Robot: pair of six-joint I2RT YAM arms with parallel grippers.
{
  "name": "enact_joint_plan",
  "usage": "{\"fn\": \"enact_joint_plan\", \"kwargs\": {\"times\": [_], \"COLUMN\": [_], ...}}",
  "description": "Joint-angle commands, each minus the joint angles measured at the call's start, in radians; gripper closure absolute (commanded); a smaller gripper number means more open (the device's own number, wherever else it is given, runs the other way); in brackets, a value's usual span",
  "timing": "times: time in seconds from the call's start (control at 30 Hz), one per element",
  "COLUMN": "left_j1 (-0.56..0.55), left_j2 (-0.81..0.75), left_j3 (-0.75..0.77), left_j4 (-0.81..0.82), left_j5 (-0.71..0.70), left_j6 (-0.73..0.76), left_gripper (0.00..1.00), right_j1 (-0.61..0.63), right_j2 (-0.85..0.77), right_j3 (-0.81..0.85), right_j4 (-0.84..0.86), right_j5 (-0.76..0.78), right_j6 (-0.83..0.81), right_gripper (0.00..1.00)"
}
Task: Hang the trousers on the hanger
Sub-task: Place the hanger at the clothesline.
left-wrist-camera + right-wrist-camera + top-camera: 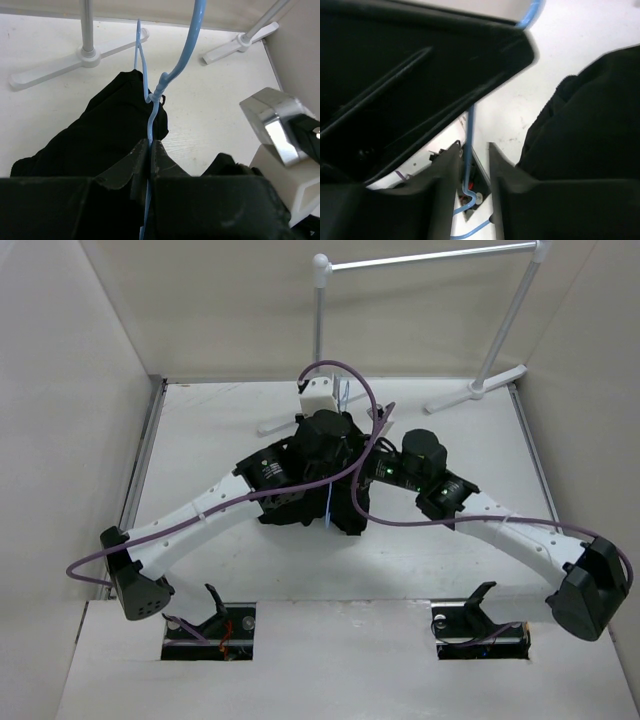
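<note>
The black trousers (345, 515) lie bunched in the middle of the table between my two wrists. In the left wrist view they drape over the thin blue hanger (187, 50), whose hook rises above the cloth (100, 135). My left gripper (149, 146) is shut on the hanger's thin bar just below the neck. My right gripper (474, 150) is open, with a blue hanger bar (470, 125) running between its fingers, close to the left one. The trousers (590, 125) are beside it on the right. In the top view both grippers are hidden among the black cloth.
The white garment rack (420, 260) stands at the back, its feet (80, 62) just beyond the trousers. A purple cable (350, 375) loops over the left wrist. The right arm's metal wrist part (275, 125) sits close to the right of my left gripper. Walls enclose the table.
</note>
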Motion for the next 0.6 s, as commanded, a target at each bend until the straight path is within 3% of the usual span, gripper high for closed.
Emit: {"fn": "enact_joint_plan", "kwargs": {"times": [0.0, 0.07, 0.17, 0.3, 0.47, 0.57], "left_j1": [0.001, 0.004, 0.014, 0.056, 0.127, 0.161], "left_j2": [-0.027, -0.031, -0.053, -0.122, -0.189, -0.231], "left_j3": [0.047, 0.038, 0.012, -0.062, -0.08, -0.079], "left_j4": [0.092, 0.1, 0.111, 0.173, 0.186, 0.2], "left_j5": [-0.013, -0.009, -0.007, 0.016, 0.062, 0.094], "left_j6": [0.013, 0.009, -0.009, -0.046, -0.072, -0.07], "left_gripper": [1.0, 0.99, 0.91, 0.67, 0.49, 0.33], "right_j1": [0.023, 0.024, 0.024, -0.015, -0.084, -0.13], "right_j2": [-0.007, -0.012, -0.042, -0.088, -0.101, -0.094], "right_j3": [-0.001, -0.018, -0.035, -0.027, 0.028, 0.071], "right_j4": [0.158, 0.199, 0.218, 0.205, 0.173, 0.141], "right_j5": [0.033, 0.041, 0.076, 0.073, 0.028, 0.011], "right_j6": [0.019, 0.048, 0.067, 0.072, 0.059, 0.038], "right_gripper": [0.74, 0.87, 0.93, 0.96, 0.98, 0.99]}}
